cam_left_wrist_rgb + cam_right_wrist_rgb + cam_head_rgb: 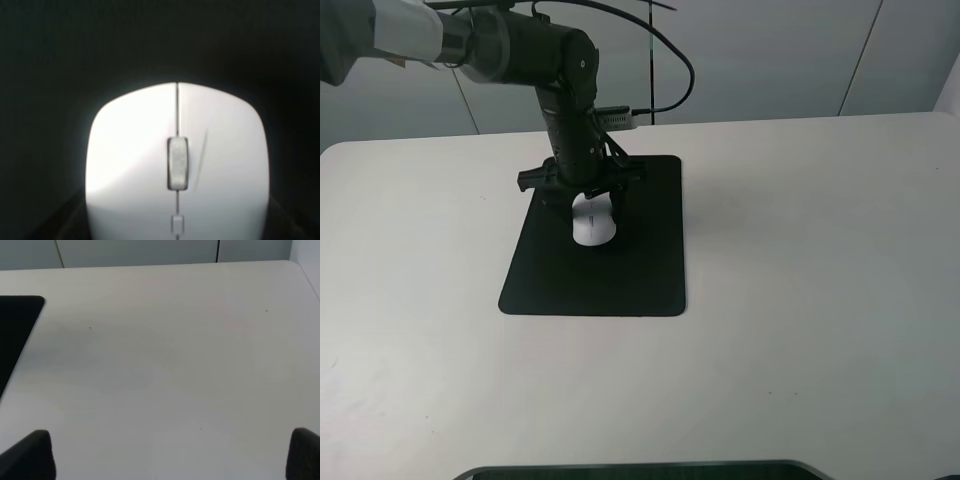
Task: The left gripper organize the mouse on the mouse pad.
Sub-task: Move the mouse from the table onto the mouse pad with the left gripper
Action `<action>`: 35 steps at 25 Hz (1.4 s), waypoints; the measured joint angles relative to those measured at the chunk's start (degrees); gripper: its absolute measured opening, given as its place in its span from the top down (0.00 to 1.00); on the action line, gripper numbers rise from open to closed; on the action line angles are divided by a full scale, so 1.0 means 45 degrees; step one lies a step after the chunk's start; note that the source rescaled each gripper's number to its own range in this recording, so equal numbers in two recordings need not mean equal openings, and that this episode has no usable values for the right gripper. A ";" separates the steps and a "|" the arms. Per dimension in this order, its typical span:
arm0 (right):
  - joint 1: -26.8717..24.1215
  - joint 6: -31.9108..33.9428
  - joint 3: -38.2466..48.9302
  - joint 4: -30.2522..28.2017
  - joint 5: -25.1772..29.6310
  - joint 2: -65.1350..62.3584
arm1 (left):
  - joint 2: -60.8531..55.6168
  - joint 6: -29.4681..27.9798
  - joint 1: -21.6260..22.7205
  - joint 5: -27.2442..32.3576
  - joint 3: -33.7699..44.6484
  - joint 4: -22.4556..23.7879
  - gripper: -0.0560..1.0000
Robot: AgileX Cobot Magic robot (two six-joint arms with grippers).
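as left end effector (592, 222) grips it, mouse (593, 231) on mouse pad (590, 285)

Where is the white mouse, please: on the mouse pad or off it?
On it: the white mouse rests well inside the edges of the black mouse pad.

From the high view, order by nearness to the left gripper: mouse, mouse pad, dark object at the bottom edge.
1. The mouse, between the left gripper fingers.
2. The mouse pad, directly underneath.
3. The dark object, at the view's bottom edge.
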 joint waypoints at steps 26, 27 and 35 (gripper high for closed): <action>0.0000 0.0000 0.0000 0.0000 0.0000 0.0000 | 0.0435 0.0257 0.0021 -0.0337 -0.0044 -0.0297 0.59; 0.0000 0.0000 0.0000 0.0000 0.0000 0.0000 | 0.0435 0.0282 0.0021 -0.0337 -0.0044 -0.0297 0.52; 0.0000 0.0000 0.0000 0.0000 0.0000 0.0000 | 0.0435 0.0311 0.0021 -0.0102 -0.0044 -0.0352 0.44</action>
